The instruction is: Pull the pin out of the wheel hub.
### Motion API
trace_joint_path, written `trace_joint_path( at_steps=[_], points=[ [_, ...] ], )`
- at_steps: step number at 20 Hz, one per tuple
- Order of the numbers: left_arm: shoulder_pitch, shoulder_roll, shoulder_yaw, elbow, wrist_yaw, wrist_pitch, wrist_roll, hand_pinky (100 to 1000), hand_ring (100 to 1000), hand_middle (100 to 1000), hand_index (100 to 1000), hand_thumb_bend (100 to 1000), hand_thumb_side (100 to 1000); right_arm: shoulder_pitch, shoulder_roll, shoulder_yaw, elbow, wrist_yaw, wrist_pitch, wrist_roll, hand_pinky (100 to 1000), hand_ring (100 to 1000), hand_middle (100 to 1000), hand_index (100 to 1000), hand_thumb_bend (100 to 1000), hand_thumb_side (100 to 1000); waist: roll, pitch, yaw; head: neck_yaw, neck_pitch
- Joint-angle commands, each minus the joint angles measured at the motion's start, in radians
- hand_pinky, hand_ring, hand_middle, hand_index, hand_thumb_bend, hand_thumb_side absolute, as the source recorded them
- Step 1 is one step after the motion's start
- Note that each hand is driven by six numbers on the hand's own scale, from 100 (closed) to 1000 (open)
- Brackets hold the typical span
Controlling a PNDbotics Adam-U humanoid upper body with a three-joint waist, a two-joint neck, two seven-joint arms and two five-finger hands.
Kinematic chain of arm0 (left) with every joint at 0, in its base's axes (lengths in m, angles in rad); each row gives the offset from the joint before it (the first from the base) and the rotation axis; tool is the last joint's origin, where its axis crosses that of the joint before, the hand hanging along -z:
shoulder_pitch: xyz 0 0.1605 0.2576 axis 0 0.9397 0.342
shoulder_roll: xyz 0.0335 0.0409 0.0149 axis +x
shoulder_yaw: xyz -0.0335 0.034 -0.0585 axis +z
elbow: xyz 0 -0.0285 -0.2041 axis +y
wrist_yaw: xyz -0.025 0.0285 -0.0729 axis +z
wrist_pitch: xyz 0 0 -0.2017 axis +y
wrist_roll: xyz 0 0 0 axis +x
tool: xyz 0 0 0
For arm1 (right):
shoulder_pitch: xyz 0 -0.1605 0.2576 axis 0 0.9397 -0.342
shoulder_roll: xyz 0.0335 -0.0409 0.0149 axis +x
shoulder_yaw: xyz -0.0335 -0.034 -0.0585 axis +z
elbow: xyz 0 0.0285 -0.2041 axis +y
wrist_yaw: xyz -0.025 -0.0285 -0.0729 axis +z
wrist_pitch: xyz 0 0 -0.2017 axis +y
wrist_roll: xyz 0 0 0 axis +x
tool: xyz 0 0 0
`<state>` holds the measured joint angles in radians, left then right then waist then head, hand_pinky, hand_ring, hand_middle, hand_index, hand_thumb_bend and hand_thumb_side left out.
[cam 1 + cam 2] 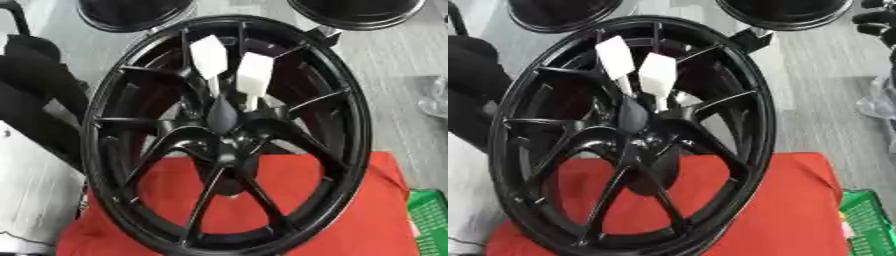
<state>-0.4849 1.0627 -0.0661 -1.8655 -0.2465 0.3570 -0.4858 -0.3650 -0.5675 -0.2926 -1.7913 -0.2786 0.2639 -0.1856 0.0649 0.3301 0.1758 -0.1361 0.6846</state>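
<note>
A black spoked wheel (223, 135) lies roughly flat above a red cloth (359, 215), its face turned up. Two white pins with block-shaped heads stick out of the hub (223, 120) and point up: the left pin (210, 55) and the right pin (255, 75). The right eye view also shows a small white bit (686, 98) beside them. Part of my right hand (877, 22) shows at the upper right edge of the right eye view, well away from the pins. A black arm-like mass (35, 95) lies behind the wheel's left rim. My left hand is not visible.
Two more black wheels are at the back, one left (131, 12) and one right (359, 12). A green basket (430, 220) sits at the lower right, clear plastic (435, 97) at the right edge, and a silver-white body (31, 195) at the lower left.
</note>
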Motion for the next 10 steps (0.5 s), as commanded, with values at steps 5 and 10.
trace_joint_path(
  at_steps=[5,10],
  points=[
    [-0.118,-0.103,0.02,-0.126,0.399,0.016,0.315,777,760,650,772,100,666,-0.005,-0.032,-0.001,-0.015,-0.003,-0.001,0.009,743,638,632,716,100,610,-0.008,-0.023,0.005,0.008,0.001],
    [-0.163,-0.247,-0.036,-0.134,0.634,-0.006,0.563,754,734,627,769,100,700,-0.012,-0.024,0.0,-0.017,-0.007,-0.001,0.011,743,638,633,716,100,611,-0.013,-0.021,-0.003,0.011,-0.006]
  ],
)
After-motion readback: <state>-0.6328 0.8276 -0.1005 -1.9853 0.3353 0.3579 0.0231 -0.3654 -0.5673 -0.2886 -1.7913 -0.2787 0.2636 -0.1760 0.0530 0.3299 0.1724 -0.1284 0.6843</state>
